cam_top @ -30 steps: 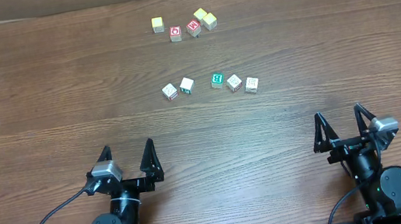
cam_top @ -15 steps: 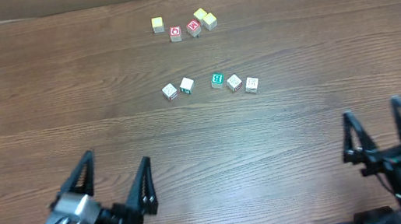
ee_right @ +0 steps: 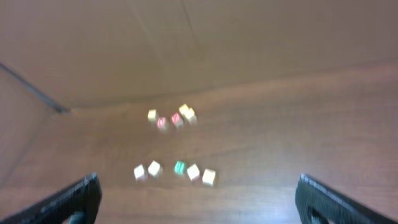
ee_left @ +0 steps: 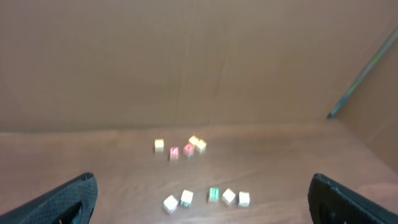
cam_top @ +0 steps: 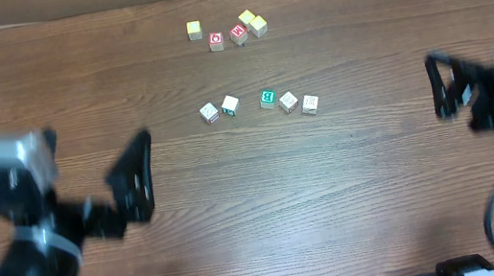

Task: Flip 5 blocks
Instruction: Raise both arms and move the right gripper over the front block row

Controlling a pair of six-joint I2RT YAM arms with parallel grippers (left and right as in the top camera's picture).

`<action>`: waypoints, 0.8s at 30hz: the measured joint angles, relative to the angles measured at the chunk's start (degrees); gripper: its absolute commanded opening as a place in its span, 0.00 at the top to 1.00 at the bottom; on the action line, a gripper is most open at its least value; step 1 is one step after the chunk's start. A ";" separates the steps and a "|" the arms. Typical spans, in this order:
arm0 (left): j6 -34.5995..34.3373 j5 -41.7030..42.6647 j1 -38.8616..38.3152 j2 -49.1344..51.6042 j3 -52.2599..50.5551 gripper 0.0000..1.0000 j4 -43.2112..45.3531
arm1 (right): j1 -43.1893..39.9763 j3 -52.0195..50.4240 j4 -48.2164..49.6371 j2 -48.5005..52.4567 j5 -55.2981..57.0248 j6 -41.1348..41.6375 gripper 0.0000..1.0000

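Left end effector (cam_top: 93, 145) and right end effector (cam_top: 472, 68) both wide, empty. We worried: blocks (cam_top: 260, 104) tiny, packed close, so sloppy approach could've knocked neighbours.

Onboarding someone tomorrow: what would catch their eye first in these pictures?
A row of five small white-and-green blocks sits dead centre, with a cluster of red and yellow blocks beyond it. The left gripper and right gripper, both open and blurred, flank the row, touching nothing.
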 measured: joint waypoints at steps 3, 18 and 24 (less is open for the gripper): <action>1.77 0.02 0.00 10.82 10.69 0.00 -8.76 | 0.00 11.76 -7.93 11.26 -0.44 0.00 0.00; 3.63 3.23 0.04 49.18 19.06 0.96 -23.39 | 0.09 21.09 -14.80 44.63 -13.94 0.50 0.62; 3.50 3.43 0.04 59.34 19.06 0.86 -24.87 | 2.58 20.79 -15.30 51.12 -12.76 4.79 0.57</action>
